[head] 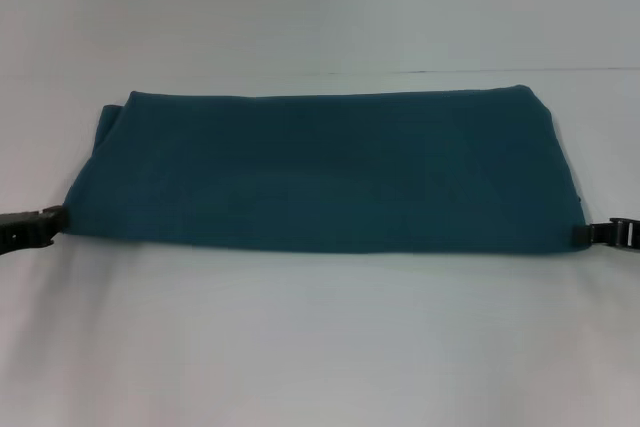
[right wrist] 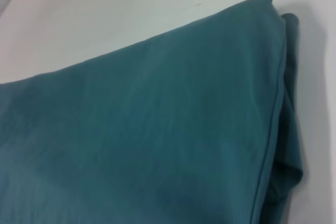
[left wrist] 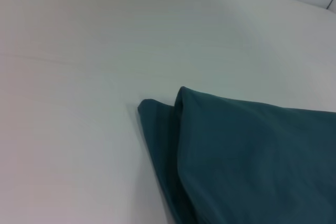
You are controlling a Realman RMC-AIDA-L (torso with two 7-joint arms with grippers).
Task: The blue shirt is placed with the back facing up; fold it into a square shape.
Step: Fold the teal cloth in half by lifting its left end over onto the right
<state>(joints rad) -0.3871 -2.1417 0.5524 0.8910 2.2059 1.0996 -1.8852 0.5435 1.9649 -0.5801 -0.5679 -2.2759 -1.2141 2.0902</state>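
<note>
My left pincer and right pincer touch the wide teal-blue folded cotton shirt's near corners; they likely grip it. Uneven lifting could spill the layers.

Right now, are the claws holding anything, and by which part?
Likely yes. The left claw and right claw each sit at a near corner of the folded blue shirt; both seem closed on it.

The left gripper reaches in low from the left edge, its tip apparently closed. The right gripper mirrors it from the right edge, fingers seemingly pinched together, both arms level.
</note>
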